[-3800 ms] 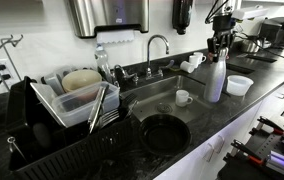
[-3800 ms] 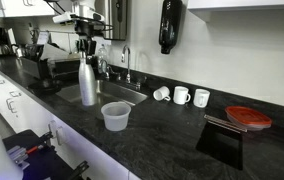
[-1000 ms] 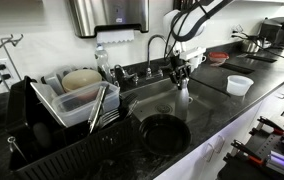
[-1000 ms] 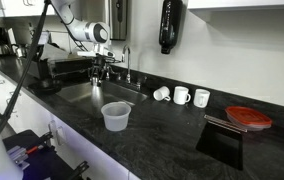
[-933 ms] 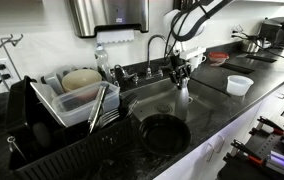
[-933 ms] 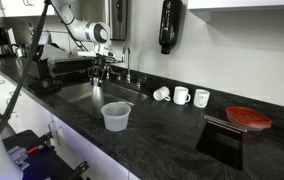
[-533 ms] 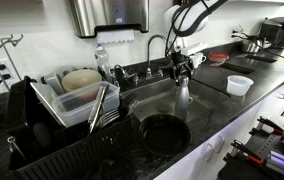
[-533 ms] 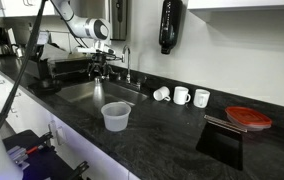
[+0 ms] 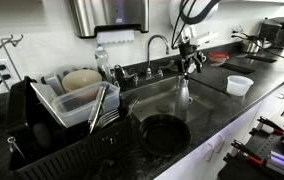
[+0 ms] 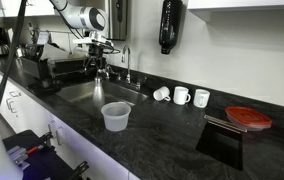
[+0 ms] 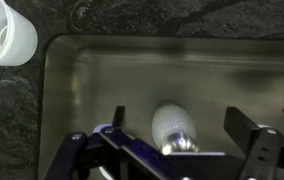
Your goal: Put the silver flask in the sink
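Silver flask [image 9: 183, 92] is standing in the sink [image 9: 147, 97], directly under the end effector [image 9: 191, 68], and nothing is gripping it. The wrist view is looking down on its cap and rounded shoulders, with the two fingers [image 11: 244, 128] spread wide to either side and touching nothing. That open stance above a free-standing bottle is reading as a release, so the placing step appears to be done. The silver flask is resting on the basin floor near the middle of the sink, close beside the round drain [image 9: 164, 133]. It is looking upright and steady, though a tall narrow bottle on smooth steel could tip if a finger clips it on the way out.

Around the basin, a dark speckled stone tabletop [image 9: 232, 108] is carrying a clear plastic tub [image 9: 239, 85] to the right and a black dish rack [image 9: 42, 135] loaded with containers to the left. In an exterior view, three white mugs [image 10: 182, 96] are sitting along the wall. The room is looking like an office kitchen, with a steel towel dispenser [image 9: 107, 15] hanging above the faucet.
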Available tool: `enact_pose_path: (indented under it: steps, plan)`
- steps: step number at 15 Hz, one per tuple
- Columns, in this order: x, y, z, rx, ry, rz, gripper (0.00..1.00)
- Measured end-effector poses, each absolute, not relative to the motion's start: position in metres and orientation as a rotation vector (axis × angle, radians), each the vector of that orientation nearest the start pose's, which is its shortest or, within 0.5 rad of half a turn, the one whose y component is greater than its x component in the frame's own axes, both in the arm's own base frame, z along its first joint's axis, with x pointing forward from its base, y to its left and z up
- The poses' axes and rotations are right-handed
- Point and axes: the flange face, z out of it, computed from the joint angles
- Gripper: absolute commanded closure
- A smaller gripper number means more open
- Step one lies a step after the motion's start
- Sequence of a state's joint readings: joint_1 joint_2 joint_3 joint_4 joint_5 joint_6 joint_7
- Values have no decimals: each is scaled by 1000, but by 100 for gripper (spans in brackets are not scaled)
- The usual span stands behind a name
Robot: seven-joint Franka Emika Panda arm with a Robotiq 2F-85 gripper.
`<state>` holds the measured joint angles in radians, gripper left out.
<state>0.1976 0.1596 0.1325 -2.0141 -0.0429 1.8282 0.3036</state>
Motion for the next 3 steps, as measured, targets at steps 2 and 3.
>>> enact_pose_path:
  steps: [2, 3]
  plan:
    - [513, 171, 350, -3222, -75, 531, 0]
    - [513, 171, 350, -3222, -75, 530, 0]
